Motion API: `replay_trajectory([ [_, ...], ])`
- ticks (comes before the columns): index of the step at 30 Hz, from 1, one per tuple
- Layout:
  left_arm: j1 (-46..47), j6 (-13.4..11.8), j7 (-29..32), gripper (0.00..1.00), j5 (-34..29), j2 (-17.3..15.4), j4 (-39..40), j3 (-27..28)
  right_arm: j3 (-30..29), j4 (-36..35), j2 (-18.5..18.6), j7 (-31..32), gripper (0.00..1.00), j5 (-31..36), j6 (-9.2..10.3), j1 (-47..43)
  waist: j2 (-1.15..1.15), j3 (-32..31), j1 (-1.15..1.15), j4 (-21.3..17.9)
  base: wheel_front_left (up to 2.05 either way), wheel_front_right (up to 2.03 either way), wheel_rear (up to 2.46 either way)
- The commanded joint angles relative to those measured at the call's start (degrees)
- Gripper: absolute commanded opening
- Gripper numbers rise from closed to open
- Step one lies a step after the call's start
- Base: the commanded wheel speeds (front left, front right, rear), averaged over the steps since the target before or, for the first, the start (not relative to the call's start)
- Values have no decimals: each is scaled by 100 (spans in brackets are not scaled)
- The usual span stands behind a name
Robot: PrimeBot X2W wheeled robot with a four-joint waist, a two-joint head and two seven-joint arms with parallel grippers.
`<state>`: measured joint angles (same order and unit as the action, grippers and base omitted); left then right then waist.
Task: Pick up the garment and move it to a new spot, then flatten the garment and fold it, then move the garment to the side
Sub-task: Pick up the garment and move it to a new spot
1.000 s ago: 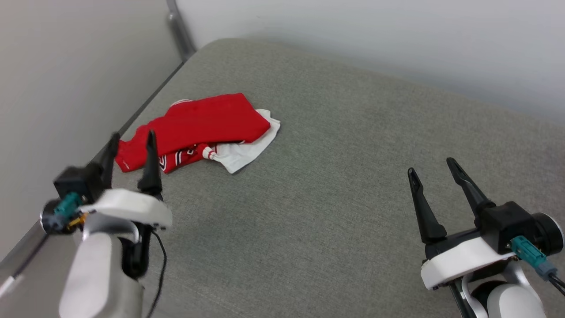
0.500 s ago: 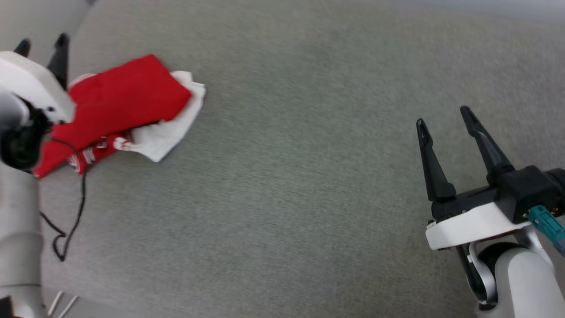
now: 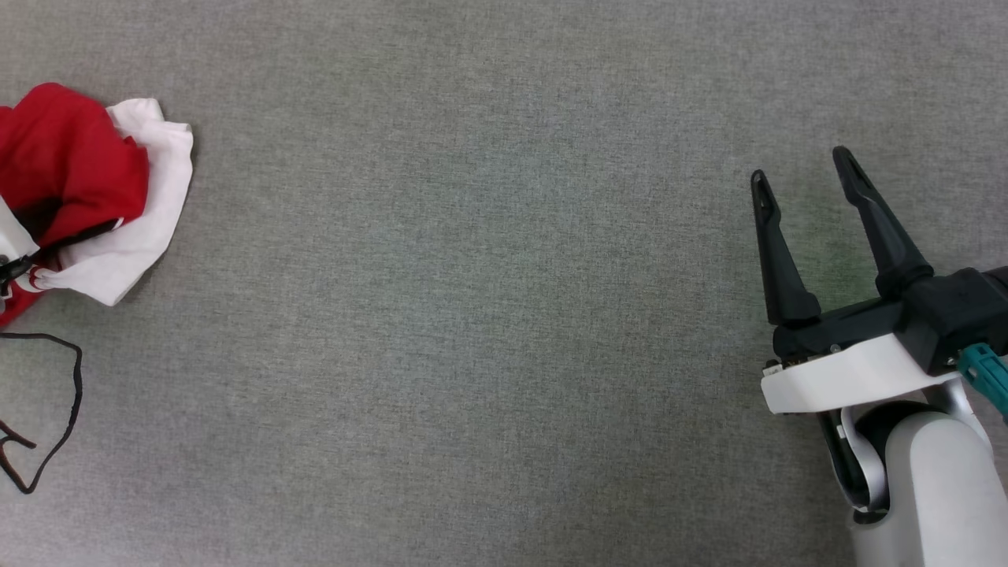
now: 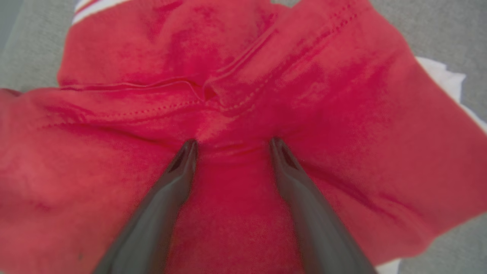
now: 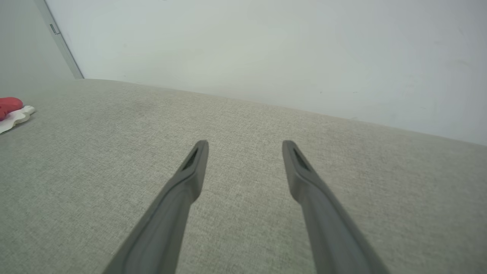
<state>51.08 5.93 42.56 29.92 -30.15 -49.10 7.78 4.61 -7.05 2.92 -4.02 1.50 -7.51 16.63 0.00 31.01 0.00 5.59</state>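
Observation:
The garment (image 3: 75, 169), red with a white sleeve, lies crumpled at the left edge of the head view on the grey fabric surface (image 3: 472, 299). In the left wrist view the red garment (image 4: 342, 114) spreads across the picture, and my left gripper (image 4: 232, 144) stands open with both fingertips pressed into its folds, cloth bunching between them. My right gripper (image 3: 803, 169) is open far to the right, above bare surface with nothing between its fingers. The right wrist view has the right gripper (image 5: 245, 146) open and the garment (image 5: 11, 106) as a small red and white shape at far left.
A thin black cable (image 3: 55, 409) loops at the head view's lower left. A pale wall (image 5: 266, 49) rises behind the surface's far edge, with a grey metal strip (image 5: 61, 42) in the corner at left.
The head camera has swung right and down, so the garment now sits at the left edge. My left arm has gone out of the head view. The right gripper stays open.

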Motion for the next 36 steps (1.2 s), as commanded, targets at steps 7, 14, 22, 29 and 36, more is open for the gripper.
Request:
replay_trajectory([
  [7,-557,-156,314,0,-64,296,-461,-202,-73,4,-4,-49,100,1,4,28,0,-161,0,9,0,0,0],
  [14,-287,-51,-1040,0,-336,39,103,-310,-110,101,-4,-93,100,-96,4,-145,0,-683,0,94,0,0,0],
  [22,-210,36,-2516,0,-614,160,368,-554,-312,159,-4,-116,100,-215,4,-432,0,-1452,0,116,0,0,0],
  [29,-317,-58,-3803,0,-911,460,790,-810,-433,152,-4,-78,100,-386,4,-784,0,-2171,0,-45,0,0,0],
  [36,-775,-238,-4536,0,-1063,984,1503,-1081,-460,57,-4,35,100,-454,4,-1129,0,-2642,0,-529,0,0,0],
])
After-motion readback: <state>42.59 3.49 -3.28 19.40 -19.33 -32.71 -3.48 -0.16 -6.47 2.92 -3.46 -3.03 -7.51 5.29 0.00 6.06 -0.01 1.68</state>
